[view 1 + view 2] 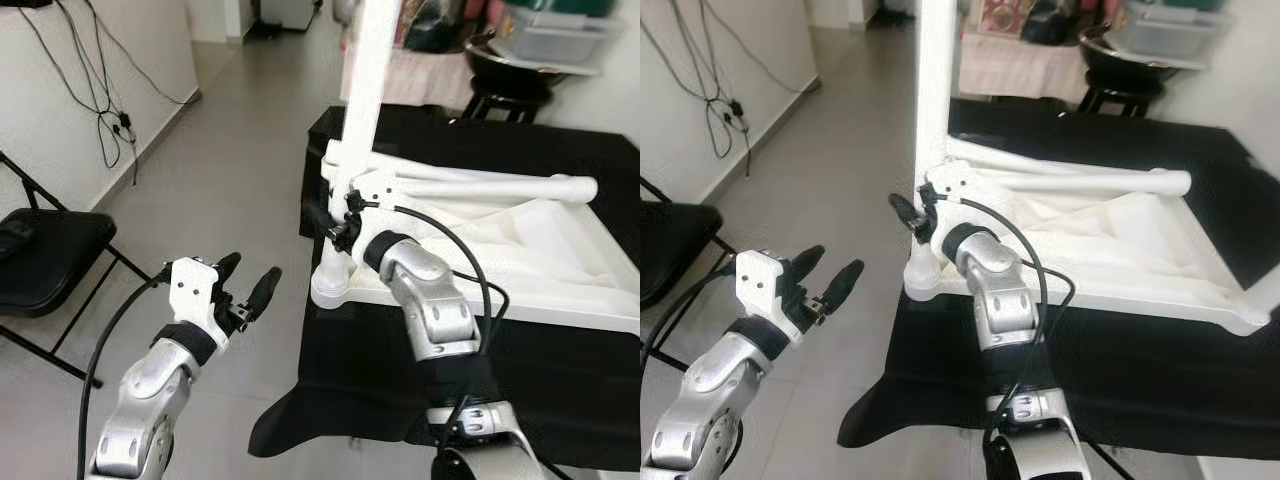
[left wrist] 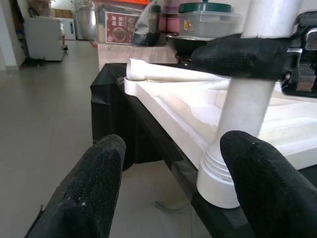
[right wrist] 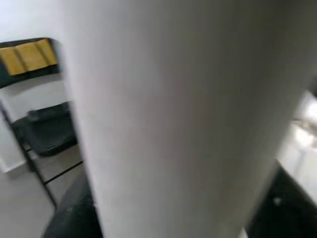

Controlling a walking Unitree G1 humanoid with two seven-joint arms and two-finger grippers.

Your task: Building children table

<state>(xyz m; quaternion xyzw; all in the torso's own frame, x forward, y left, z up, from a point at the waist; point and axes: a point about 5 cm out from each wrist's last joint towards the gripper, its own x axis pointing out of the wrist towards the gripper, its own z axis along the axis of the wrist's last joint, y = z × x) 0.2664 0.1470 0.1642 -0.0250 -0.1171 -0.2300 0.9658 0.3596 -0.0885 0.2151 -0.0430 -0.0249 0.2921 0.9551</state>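
A white children's table top (image 1: 560, 270) lies upside down on a black-covered table (image 1: 560, 390). One white leg (image 1: 365, 70) stands upright in its near left corner socket (image 1: 335, 280). My right gripper (image 1: 340, 215) is open around that leg low down; the leg (image 3: 168, 119) sits right against the right wrist camera. A second white leg (image 1: 490, 187) lies loose across the top. My left gripper (image 1: 252, 268) hovers open over the floor, left of the corner. In the left wrist view its fingers (image 2: 94, 183) frame the leg's base (image 2: 233, 148) from a short distance.
A black folding chair (image 1: 40, 260) stands at the left by a wall with hanging cables (image 1: 110, 120). A black stool (image 1: 510, 95) and storage boxes sit behind the table. Grey tiled floor (image 1: 230, 170) lies between the chair and the table.
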